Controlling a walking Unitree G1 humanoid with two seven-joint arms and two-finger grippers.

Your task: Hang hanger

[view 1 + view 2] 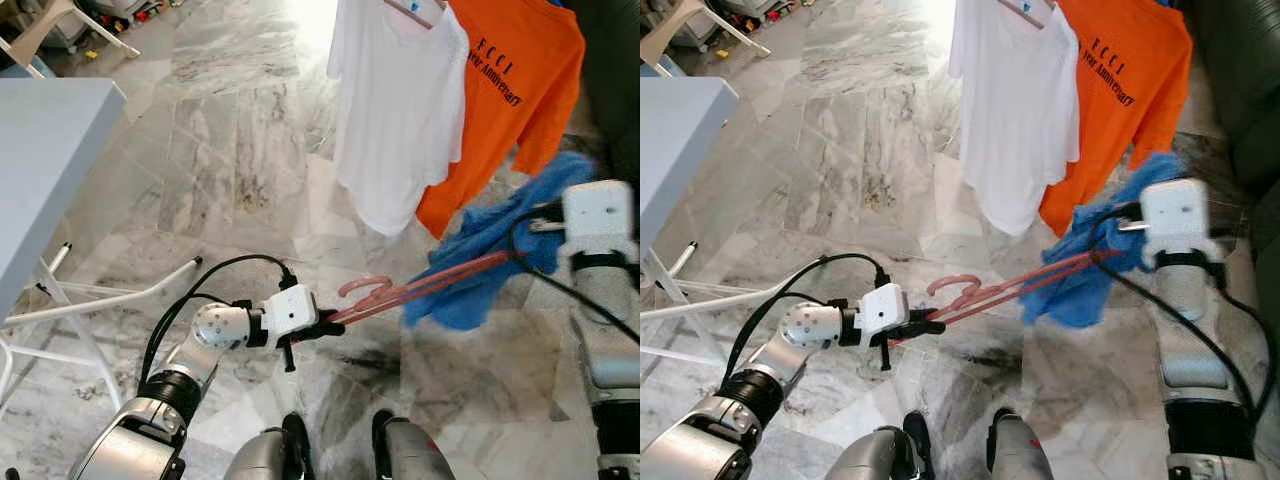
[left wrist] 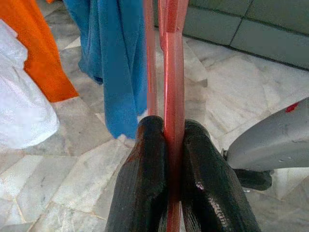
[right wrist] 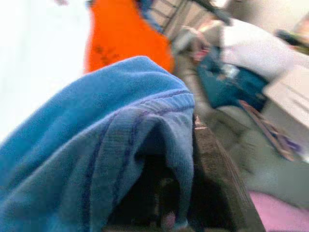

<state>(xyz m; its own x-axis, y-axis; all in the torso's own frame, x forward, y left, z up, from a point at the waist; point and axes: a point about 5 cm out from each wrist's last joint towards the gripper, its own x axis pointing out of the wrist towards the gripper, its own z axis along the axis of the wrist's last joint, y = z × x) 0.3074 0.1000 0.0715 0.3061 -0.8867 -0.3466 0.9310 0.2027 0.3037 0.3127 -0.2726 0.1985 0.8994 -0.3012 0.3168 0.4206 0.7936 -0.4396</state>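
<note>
A pink hanger (image 1: 440,280) is held level above the marble floor, its hook (image 1: 365,287) towards my left side. My left gripper (image 1: 325,322) is shut on the hanger's bar just below the hook; in the left wrist view both black fingers (image 2: 145,183) pinch the pink bar (image 2: 171,58). A blue garment (image 1: 500,260) is draped over the hanger's far end. My right gripper (image 1: 545,232) holds the garment, its fingers buried in the blue cloth (image 3: 106,145), with one dark finger (image 3: 217,183) showing.
A white T-shirt (image 1: 400,110) and an orange T-shirt (image 1: 510,100) hang ahead on the right. A grey table (image 1: 40,160) stands at the left with white frame legs (image 1: 100,300) beneath. A dark sofa (image 1: 1240,90) lies at the far right.
</note>
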